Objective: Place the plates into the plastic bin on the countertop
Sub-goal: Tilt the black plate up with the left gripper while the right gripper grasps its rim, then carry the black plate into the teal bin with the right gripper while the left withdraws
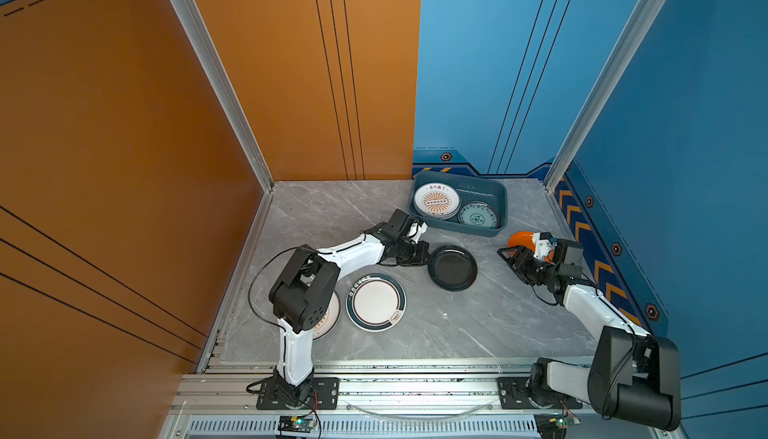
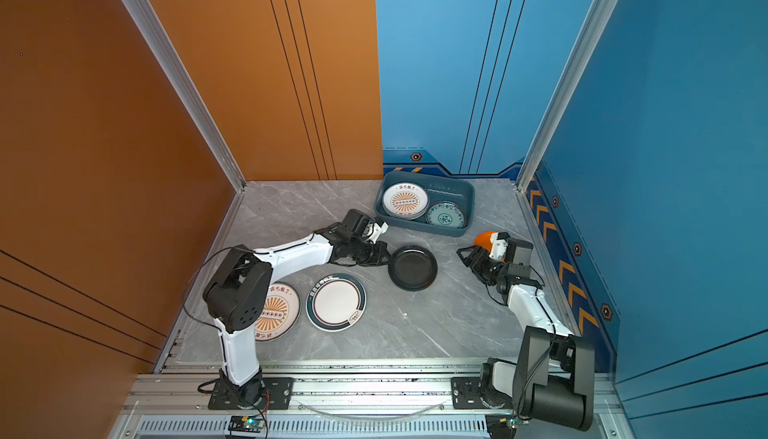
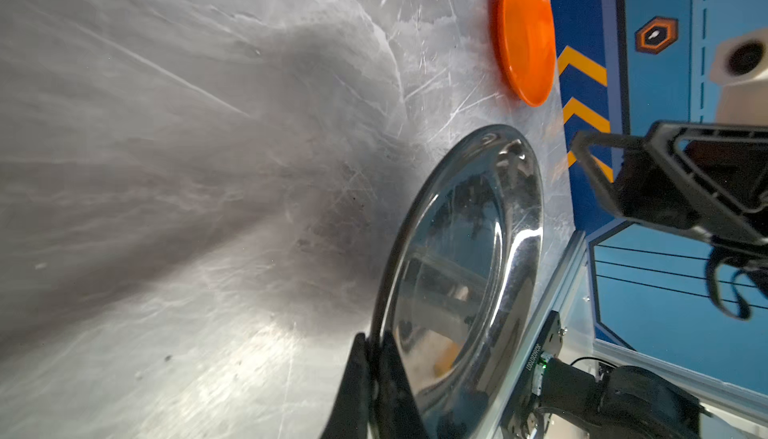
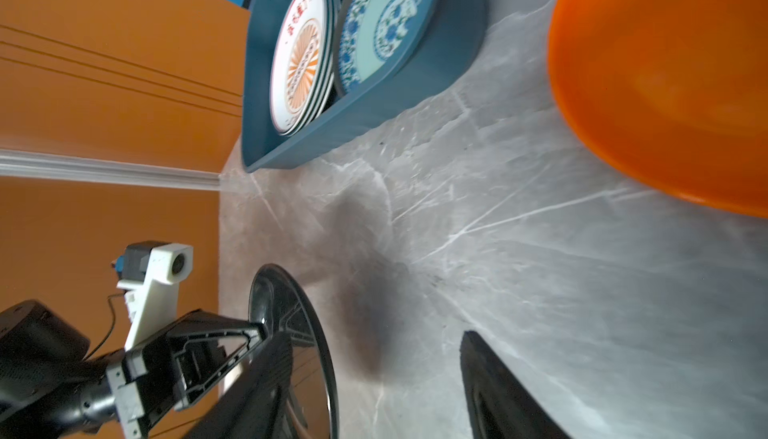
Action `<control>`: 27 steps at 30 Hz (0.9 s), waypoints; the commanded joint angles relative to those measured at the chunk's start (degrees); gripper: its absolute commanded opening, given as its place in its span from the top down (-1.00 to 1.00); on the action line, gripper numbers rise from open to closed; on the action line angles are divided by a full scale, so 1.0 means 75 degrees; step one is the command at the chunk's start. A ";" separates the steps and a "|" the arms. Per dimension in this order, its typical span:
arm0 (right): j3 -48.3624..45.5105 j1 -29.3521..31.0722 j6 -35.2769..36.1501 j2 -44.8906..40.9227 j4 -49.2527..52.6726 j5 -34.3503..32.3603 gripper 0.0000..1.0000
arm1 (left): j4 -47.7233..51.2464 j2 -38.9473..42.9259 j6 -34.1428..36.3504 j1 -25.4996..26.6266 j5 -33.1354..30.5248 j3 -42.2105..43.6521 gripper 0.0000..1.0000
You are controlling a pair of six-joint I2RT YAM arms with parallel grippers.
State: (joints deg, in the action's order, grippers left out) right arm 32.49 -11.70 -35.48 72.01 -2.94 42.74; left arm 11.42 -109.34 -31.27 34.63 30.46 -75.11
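left pincer (image 3: 373,345) clenched on the black plate (image 1: 453,268), bin (image 1: 502,204) just beyond
nearest me a sunburst plate (image 2: 276,312) and a ringed plate (image 1: 376,302) lay flat on the tabletop (image 1: 457,329); past them the left pincer gripped the glossy black plate's left rim, right pincer (image 4: 376,337) released and empty beside the orange plate (image 3: 525,34); the teal bin sat behind, slightly rightward, already holding plates.

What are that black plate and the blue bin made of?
Black plate: its glossy surface with mirror-like reflections suggests glazed ceramic, possibly melamine. Bin: the dull, smooth teal walls and rounded moulded corners look like plastic.
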 commanded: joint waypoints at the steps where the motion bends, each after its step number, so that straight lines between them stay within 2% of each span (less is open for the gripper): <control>1: -0.0085 0.0436 -0.0145 0.0067 -0.0957 0.0823 -0.42 | 0.0030 0.0423 0.0190 -0.0223 0.0529 0.0267 1.00; 9: 0.0224 0.1738 -0.0013 0.0147 -0.1217 0.0878 -0.49 | 0.0000 0.0942 0.0255 -0.0562 0.0640 0.0592 1.00; 15: 0.0582 0.2283 -0.0009 0.0403 -0.1050 0.0713 -0.46 | -0.0388 0.1223 0.0124 -0.0673 0.0725 0.0788 1.00; 22: 0.0934 0.2855 -0.0094 0.0859 -0.1084 0.0614 -0.34 | -0.0585 0.1464 0.0021 -0.0843 0.0893 0.0934 1.00; 25: 0.1038 0.3074 -0.0198 0.1052 -0.1228 0.0543 -0.24 | -0.0606 0.1528 0.0021 -0.0885 0.0930 0.0987 1.00; 27: 0.1127 0.3208 -0.0265 0.1192 -0.1315 0.0524 -0.10 | -0.0631 0.1579 0.0022 -0.0925 0.0943 0.1025 1.00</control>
State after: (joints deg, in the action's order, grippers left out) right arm 38.79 11.29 -36.73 79.70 -10.79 47.75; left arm 8.34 -99.57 -30.94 28.16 35.27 -68.27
